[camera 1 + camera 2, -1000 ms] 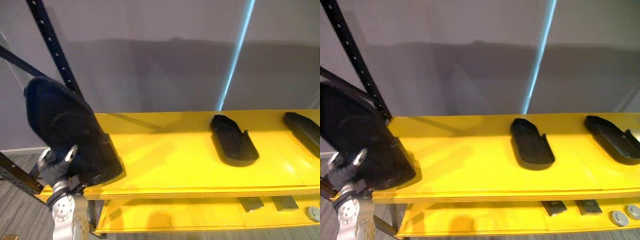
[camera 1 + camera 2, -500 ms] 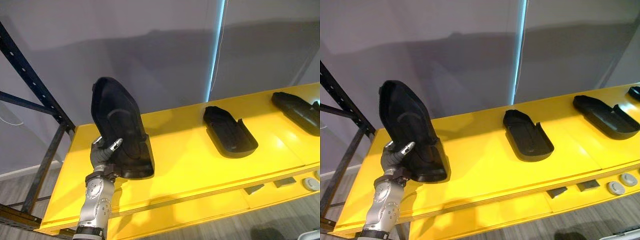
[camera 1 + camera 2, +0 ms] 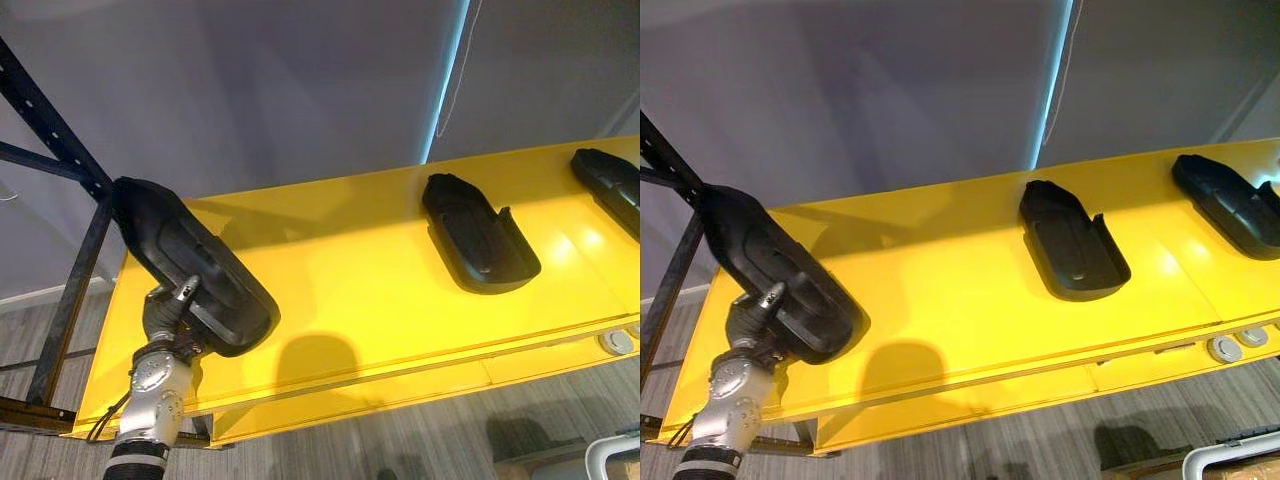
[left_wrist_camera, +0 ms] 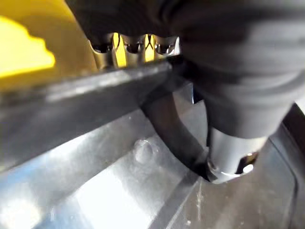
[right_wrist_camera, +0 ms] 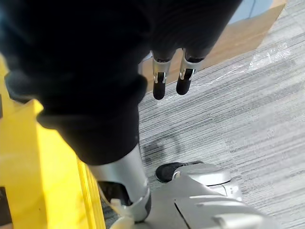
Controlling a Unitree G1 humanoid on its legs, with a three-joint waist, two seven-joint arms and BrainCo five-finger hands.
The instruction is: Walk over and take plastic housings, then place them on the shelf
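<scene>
A large black plastic housing (image 3: pixel 190 265) is tilted over the left end of the yellow shelf (image 3: pixel 340 300), its upper end reaching past the shelf's left edge. My left hand (image 3: pixel 165 315) is shut on its lower rim from below, thumb on top. In the left wrist view the fingers (image 4: pixel 126 45) hook over the housing's rim (image 4: pixel 95 86) and the thumb (image 4: pixel 233 152) presses inside it. I cannot tell whether the housing touches the shelf. Two more black housings (image 3: pixel 478 245) (image 3: pixel 610 185) lie flat on the shelf further right. My right hand (image 5: pixel 159 81) hangs open beside the shelf's edge (image 5: pixel 19 181), above the floor.
A black rack upright and braces (image 3: pixel 50 130) stand at the shelf's left end, with a grey wall behind. Small round discs (image 3: pixel 1223 348) lie on the lower shelf at the right. A white frame (image 3: pixel 610 455) and a cardboard box (image 5: pixel 238 33) stand on the floor.
The camera has shifted. The housing stood nearly upright on the shelf half a second ago; it now leans far over to the left, lower above the shelf, still in my left hand.
</scene>
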